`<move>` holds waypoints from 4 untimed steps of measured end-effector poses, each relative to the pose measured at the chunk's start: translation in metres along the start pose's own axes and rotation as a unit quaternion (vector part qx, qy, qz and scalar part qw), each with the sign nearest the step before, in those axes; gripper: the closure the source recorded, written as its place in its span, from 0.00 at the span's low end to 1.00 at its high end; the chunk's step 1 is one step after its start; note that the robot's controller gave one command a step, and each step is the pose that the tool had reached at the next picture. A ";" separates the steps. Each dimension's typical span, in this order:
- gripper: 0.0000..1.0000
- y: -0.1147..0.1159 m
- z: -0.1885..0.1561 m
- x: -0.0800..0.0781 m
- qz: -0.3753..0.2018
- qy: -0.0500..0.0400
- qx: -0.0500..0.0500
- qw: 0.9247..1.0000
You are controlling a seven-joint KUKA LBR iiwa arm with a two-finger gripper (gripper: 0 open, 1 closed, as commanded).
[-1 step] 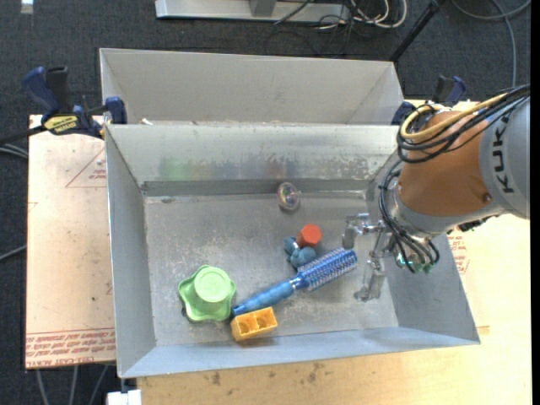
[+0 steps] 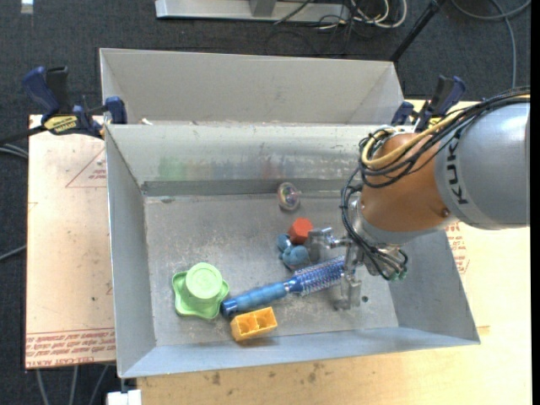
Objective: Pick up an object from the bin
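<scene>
The long blue plastic hairbrush (image 2: 283, 288) lies aslant on the floor of the grey metal bin (image 2: 128, 226), right of the middle and towards the near wall, its smooth handle pointing to the near left and its bristled head to the right. The pincer (image 2: 336, 273) is down at that bristled head, released, with one metal finger on the far side of the head and the other on the near side, so the head lies between them; whether either finger touches the bristles I cannot tell

Just beyond the brush head sit a small blue lumpy toy (image 2: 292, 254) and, touching its far side, a small red-orange block (image 2: 300, 229). At the handle's end lies a light green plastic cup with a wavy rim (image 2: 200, 291), and just beside it, nearer the front wall, a small orange open-fronted box (image 2: 254, 324). A small clear ball (image 2: 289, 196) rests against the back wall, well apart from the rest

The arm reaches in over the right rim, its orange wrist cover (image 2: 401, 194) wound with cables above the pincer, the grey link (image 2: 498, 171) behind it
</scene>
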State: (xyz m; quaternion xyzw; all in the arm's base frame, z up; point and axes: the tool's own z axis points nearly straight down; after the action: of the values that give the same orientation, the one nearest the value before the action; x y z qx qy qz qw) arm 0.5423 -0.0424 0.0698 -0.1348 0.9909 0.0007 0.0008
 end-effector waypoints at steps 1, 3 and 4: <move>0.00 0.008 -0.031 0.003 -0.069 -0.001 0.001 0.998; 0.00 0.009 0.001 0.011 -0.220 0.001 -0.001 0.976; 0.00 0.009 0.001 0.011 -0.219 0.001 -0.001 0.976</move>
State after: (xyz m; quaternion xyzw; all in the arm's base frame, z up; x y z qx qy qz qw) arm 0.5293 -0.0367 0.0686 -0.3484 0.9374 0.0015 0.0000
